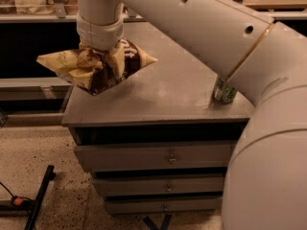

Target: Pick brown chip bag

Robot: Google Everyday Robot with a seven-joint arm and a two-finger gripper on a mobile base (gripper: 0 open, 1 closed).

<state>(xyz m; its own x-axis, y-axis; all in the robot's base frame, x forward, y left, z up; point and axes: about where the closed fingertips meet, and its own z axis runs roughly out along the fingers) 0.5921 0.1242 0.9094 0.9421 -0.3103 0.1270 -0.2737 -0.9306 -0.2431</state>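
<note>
The brown chip bag point(96, 67), dark brown with cream-tan patches, hangs crumpled in the air above the left part of the grey drawer cabinet's top point(163, 92). My gripper point(93, 56) comes down from the white wrist at the top left and is shut on the bag's upper middle, its fingertips buried in the foil. The bag's ends stick out left and right of the gripper. The white arm crosses the frame from the lower right to the top left.
A green soda can point(223, 91) stands at the cabinet top's right side, partly hidden by my arm. The cabinet has several drawers point(168, 158) below. A black stand leg point(41, 195) lies on the speckled floor at the lower left. Shelving runs along the back.
</note>
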